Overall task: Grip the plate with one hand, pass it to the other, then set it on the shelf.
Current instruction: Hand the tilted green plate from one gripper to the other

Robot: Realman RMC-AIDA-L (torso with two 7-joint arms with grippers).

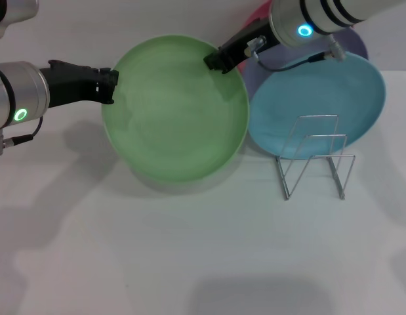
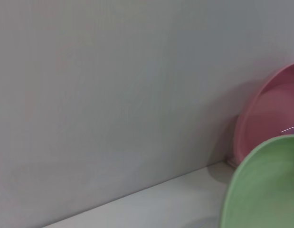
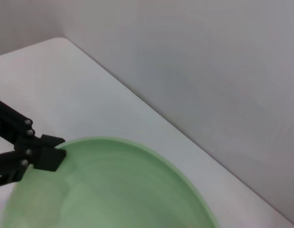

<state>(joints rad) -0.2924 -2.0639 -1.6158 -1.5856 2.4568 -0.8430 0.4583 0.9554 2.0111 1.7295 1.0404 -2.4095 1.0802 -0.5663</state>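
The light green plate [image 1: 176,111] is held up off the white table, tilted toward me. My left gripper [image 1: 113,85], on the arm with the green ring light, is shut on the plate's left rim. The right wrist view shows it clamped there [image 3: 54,156] on the plate [image 3: 113,190]. My right gripper [image 1: 216,62], on the arm with the blue ring light, is at the plate's upper right rim. The plate's edge also shows in the left wrist view [image 2: 265,190]. The wire rack [image 1: 314,157] stands empty on the table to the right of the plate.
A turquoise plate [image 1: 321,98] lies behind the rack, partly over a lavender plate [image 1: 357,42]. A pink plate [image 2: 275,109] leans against the back wall behind the green plate. The white table [image 1: 189,262] extends toward the front.
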